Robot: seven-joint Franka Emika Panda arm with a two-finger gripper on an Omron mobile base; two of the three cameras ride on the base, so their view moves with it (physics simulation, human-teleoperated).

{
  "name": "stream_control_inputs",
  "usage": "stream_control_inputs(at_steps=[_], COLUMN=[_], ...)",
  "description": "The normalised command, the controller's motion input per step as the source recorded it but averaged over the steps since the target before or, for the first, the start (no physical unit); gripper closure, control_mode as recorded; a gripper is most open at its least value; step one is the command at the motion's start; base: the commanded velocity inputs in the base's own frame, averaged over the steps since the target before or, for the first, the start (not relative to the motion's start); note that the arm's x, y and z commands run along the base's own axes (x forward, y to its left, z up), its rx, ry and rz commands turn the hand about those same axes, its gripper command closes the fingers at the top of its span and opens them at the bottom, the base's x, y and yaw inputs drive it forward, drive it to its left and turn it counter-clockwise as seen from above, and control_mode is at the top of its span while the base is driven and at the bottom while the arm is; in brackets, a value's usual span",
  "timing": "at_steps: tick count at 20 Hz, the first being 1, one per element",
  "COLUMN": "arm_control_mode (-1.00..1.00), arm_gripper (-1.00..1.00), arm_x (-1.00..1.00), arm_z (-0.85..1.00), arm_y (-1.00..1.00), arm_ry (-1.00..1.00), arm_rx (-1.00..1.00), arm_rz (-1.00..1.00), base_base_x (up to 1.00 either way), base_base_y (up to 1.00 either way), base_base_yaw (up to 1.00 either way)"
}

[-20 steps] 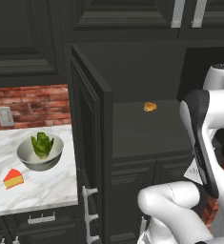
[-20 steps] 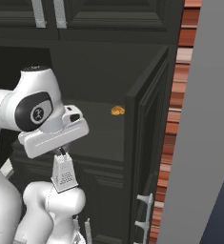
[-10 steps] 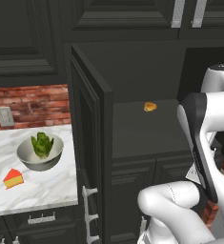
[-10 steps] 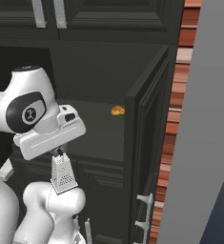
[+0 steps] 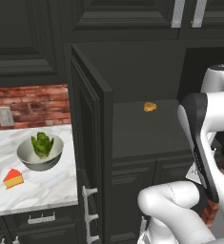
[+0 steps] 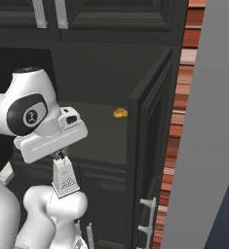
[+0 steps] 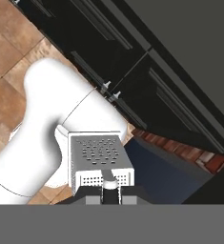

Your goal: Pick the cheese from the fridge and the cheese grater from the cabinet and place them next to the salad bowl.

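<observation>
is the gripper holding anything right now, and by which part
Yes: the gripper is shut on the cheese grater, pinching its narrow top handle, so the grater hangs below it.

**Layout: counter, cabinet, arm**

Counter [image 5: 46, 190] left of cabinet [image 5: 147, 71]; door [image 5: 92, 143] open btwn them. On counter: salad bowl [image 5: 39, 151], w/ cheese [image 5: 13, 178] just beside, front-left. In cabinet, on shelf: rounded lump [image 5: 150, 106], toward back. Cheese grater [image 6: 64, 177] hangs under gripper [image 6: 61, 156], in front of cabinet, above base units [image 7: 147, 90].
</observation>
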Motion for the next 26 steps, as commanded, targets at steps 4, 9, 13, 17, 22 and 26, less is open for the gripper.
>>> stream_control_inputs(at_steps=[4,9,13,17,22,26], arm_control_mode=[1.0,1.0,1.0,1.0,1.0,1.0], arm_gripper=[1.0,1.0,1.0,1.0,1.0,1.0], arm_x=[0.0,0.0,0.0,0.0,0.0,0.0], arm_z=[0.0,0.0,0.0,0.0,0.0,0.0], arm_y=[0.0,0.0,0.0,0.0,0.0,0.0], arm_ry=[0.0,0.0,0.0,0.0,0.0,0.0], arm_rx=[0.0,0.0,0.0,0.0,0.0,0.0], arm_rz=[0.0,0.0,0.0,0.0,0.0,0.0], base_base_x=[-0.19,-0.36,-0.33,-0.24,-0.22,-0.24], base_base_y=[0.06,0.27,0.36,0.4,0.35,0.19], base_base_yaw=[0.0,0.0,0.0,-0.05,-0.22,-0.32])
